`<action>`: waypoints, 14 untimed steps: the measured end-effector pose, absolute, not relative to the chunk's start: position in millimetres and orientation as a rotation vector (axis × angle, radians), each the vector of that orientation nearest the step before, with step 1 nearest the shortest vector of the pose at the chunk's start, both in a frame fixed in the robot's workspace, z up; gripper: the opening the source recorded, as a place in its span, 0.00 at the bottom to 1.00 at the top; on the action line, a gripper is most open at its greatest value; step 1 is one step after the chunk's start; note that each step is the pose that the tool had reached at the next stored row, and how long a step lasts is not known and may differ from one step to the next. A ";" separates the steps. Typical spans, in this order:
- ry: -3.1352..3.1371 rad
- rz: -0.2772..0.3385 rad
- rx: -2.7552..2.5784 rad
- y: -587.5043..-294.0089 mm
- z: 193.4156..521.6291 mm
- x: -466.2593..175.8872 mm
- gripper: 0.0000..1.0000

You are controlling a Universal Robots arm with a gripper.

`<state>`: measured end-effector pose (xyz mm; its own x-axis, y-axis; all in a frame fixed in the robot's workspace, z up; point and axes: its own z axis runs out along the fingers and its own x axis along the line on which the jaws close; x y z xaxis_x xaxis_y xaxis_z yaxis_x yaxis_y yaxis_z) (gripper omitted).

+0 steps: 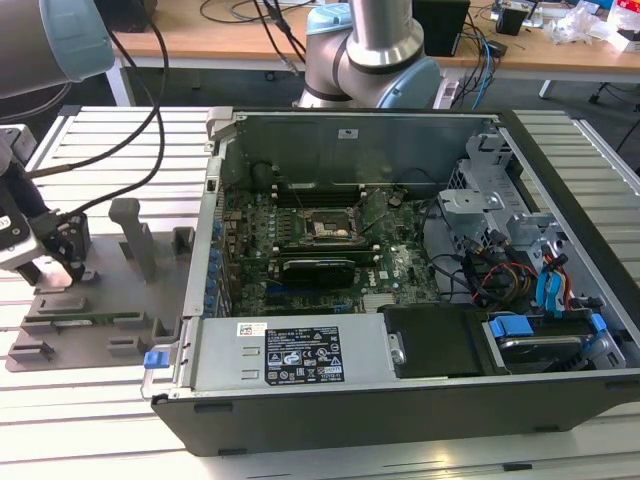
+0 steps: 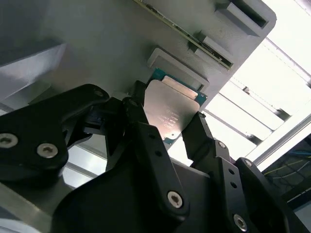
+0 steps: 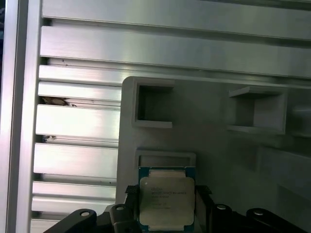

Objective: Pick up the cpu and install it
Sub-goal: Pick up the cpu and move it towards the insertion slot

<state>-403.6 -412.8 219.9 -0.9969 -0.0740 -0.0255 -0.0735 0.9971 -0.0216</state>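
Slatted aluminium counter (image 1: 110, 130), open computer case (image 1: 300, 355) (wooden desks (image 1: 200, 45) behind), grey tray (image 1: 105, 300) beside it, gripper (image 3: 166, 191) clamped on the cpu (image 3: 166, 206) over that tray.

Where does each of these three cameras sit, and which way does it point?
Exterior view: off the arm, raised, looking down at the open computer case and grey tray; the arm and hand show.
First wrist view: on the wrist, looking past the hand at the cpu and tray.
Second wrist view: on the wrist, looking along the black fingers gripping the cpu.
Shared: both wrist views show the cpu between the fingers; all three show the tray.
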 end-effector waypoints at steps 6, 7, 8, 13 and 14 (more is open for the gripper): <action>3.113 -0.032 -0.115 -412.9 227.8 -403.6 0.55; 3.113 -0.032 -0.115 -412.8 230.3 -403.6 0.55; 3.113 -0.032 -0.115 -412.8 232.4 -403.6 0.55; 3.113 -0.032 -0.115 -412.8 238.1 -403.6 0.55; 3.113 -0.032 -0.115 -412.8 239.4 -403.6 0.55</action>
<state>-403.6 -412.8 239.4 -0.9969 -0.0741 -0.0254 -0.0735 0.9971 -0.0217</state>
